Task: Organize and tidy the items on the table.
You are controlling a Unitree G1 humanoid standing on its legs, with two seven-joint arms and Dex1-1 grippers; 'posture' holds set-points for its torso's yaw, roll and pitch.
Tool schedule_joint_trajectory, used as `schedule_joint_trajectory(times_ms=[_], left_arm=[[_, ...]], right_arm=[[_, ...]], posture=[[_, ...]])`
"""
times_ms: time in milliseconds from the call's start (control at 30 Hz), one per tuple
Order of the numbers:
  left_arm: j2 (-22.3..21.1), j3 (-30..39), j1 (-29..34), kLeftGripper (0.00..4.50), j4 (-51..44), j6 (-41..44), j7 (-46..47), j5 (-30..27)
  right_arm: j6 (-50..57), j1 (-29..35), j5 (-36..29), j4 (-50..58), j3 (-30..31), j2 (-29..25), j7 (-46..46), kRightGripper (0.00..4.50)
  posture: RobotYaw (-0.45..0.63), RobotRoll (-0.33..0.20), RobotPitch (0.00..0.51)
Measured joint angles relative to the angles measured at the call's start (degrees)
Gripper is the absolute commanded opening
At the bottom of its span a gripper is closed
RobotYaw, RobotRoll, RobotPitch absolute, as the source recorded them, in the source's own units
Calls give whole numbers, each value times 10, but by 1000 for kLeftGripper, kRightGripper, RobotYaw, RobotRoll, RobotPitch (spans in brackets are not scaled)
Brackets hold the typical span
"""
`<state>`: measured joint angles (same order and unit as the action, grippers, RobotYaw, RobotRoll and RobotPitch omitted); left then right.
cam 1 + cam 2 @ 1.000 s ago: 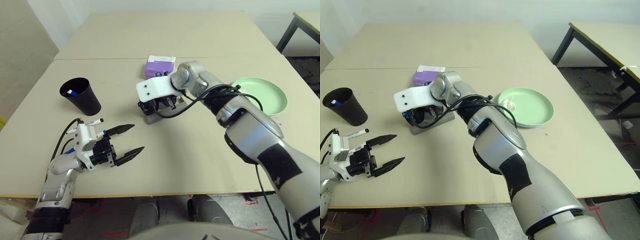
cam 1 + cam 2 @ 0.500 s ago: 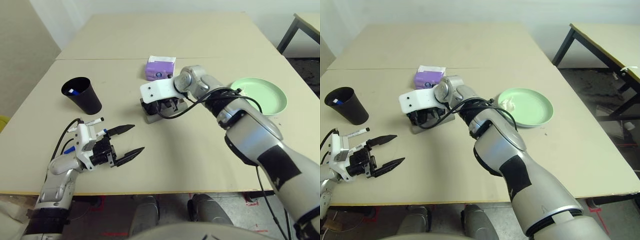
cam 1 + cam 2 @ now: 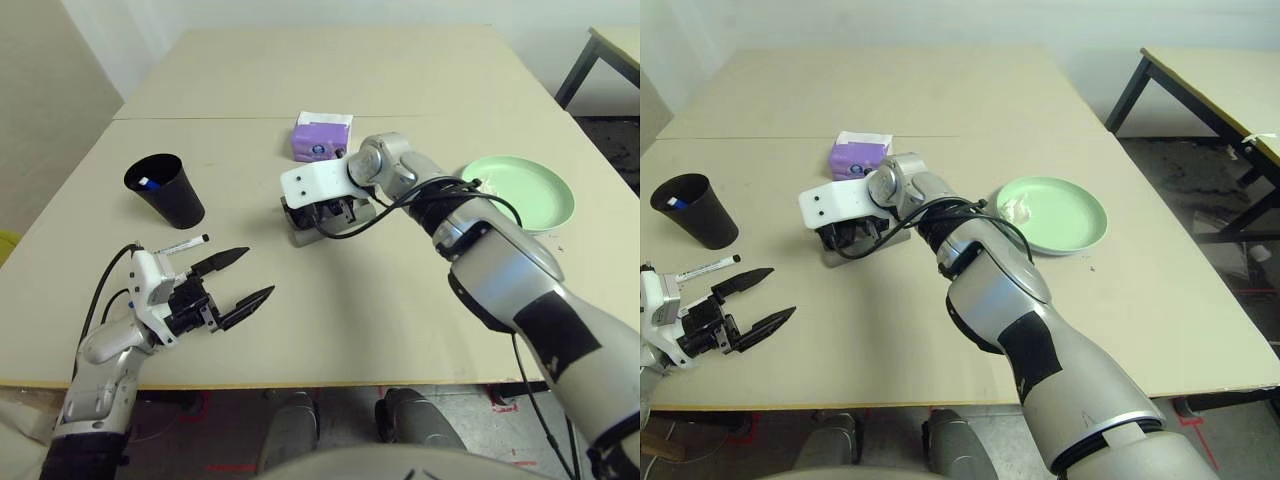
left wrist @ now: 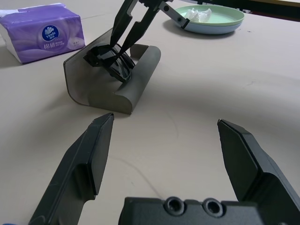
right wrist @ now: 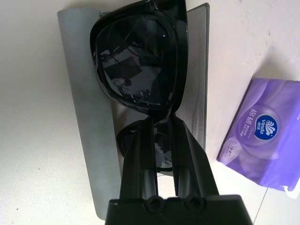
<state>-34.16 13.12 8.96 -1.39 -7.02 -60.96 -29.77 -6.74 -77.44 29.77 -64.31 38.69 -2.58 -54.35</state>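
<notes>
Beige tabletop [image 3: 350, 340] supporting open glasses case [image 5: 93, 112], centre of frame. Right fingers [image 5: 163, 123] pinching sunglasses [image 5: 138, 61]; lowering level, clearing rim. Left fingers [image 4: 166, 123] standing wide, empty.

In the left eye view, a purple tissue box [image 3: 318, 141] sits at upper centre, a black cup [image 3: 172, 196] at left. A dark-legged table [image 3: 622, 48] juts into the upper right corner.

And here are the arms, smooth silver shells with black bands, the right one wearing a square black patch! White plates at both wrists, dark screws dotting the right's; black cables beside them. And the grippers, left [image 3: 247, 284] and right [image 5: 161, 117], two tapered black fingers each!
</notes>
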Motion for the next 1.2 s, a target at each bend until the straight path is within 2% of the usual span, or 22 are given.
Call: schedule_joint_trajectory(times_ms=[400, 900, 933, 1200], left_arm=[[5, -2, -9, 4500, -21, 12, 14, 1], [6, -4, -28, 4500, -6, 13, 9, 1], [6, -4, -30, 4500, -6, 13, 9, 2], [13, -5, -37, 4500, 14, 9, 3, 5]], right_arm=[[32, 1, 21, -17, -1, 2, 9, 135], [61, 7, 25, 17, -1, -1, -81, 134], [62, 7, 25, 17, -1, -1, -81, 864], [63, 3, 23, 22, -21, -2, -77, 3400]], posture=[[6, 0, 103], [2, 0, 101], [2, 0, 100], [-12, 0, 96]])
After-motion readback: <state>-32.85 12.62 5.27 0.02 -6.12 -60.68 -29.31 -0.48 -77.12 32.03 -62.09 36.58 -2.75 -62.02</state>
